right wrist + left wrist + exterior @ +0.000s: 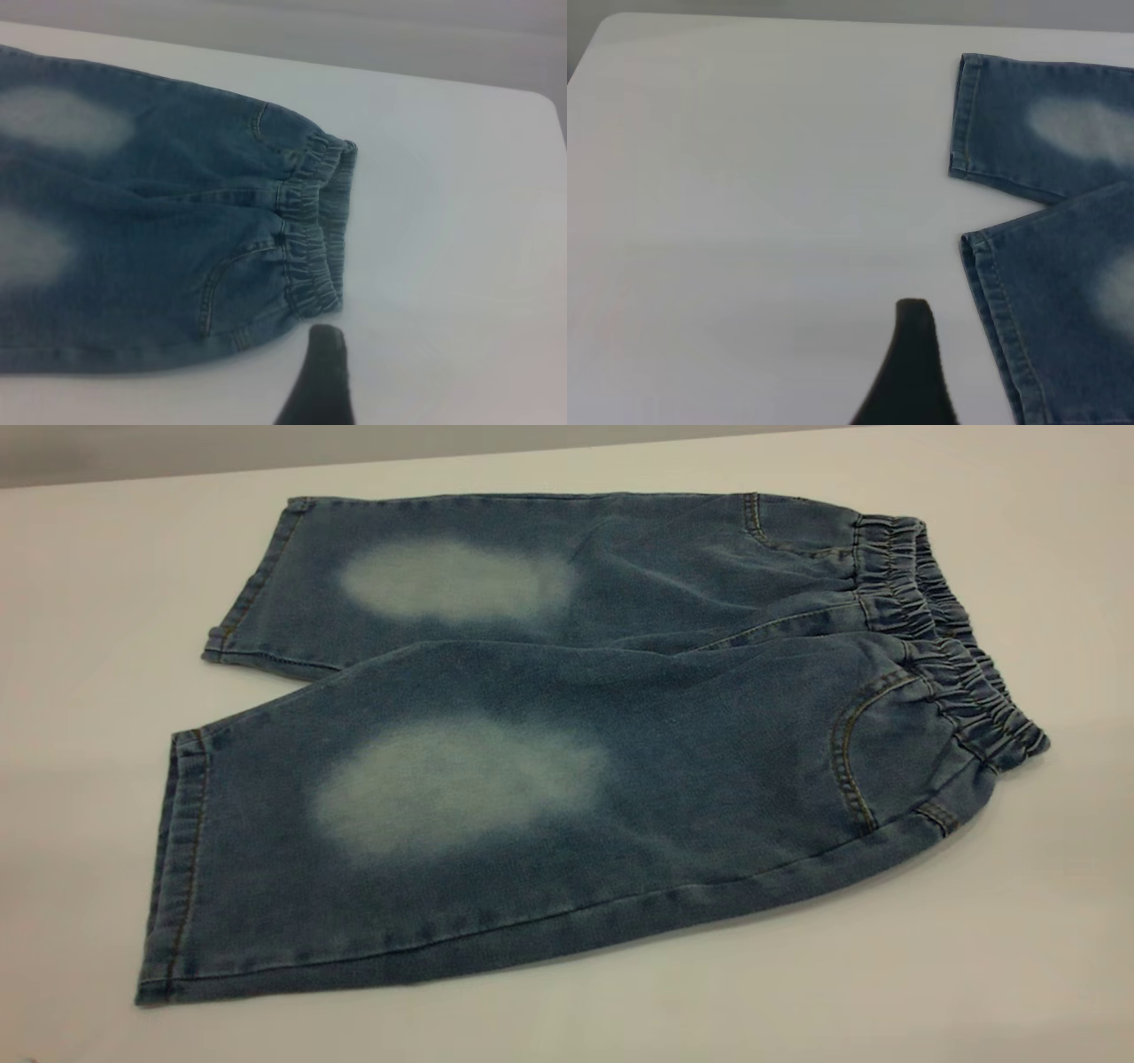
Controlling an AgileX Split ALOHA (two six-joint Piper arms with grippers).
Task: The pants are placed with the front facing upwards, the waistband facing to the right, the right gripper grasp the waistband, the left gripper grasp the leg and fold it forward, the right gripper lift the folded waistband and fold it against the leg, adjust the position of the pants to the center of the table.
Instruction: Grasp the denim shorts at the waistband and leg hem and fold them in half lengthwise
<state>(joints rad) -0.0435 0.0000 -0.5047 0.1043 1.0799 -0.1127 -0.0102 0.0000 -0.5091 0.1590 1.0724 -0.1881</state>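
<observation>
The blue denim pants lie flat and unfolded on the white table, front up, with pale knee patches showing. The ruffled waistband is at the right end and the two leg hems are at the left. Neither gripper shows in the exterior view. In the left wrist view, a black part of the left gripper hangs over bare table, just off the near leg's hem, not touching it. In the right wrist view, the right gripper sits over bare table close beside the near corner of the waistband, holding nothing.
Bare tabletop surrounds the pants on all sides. The table's far edge runs behind the pants, and a rounded table corner shows beyond the waistband.
</observation>
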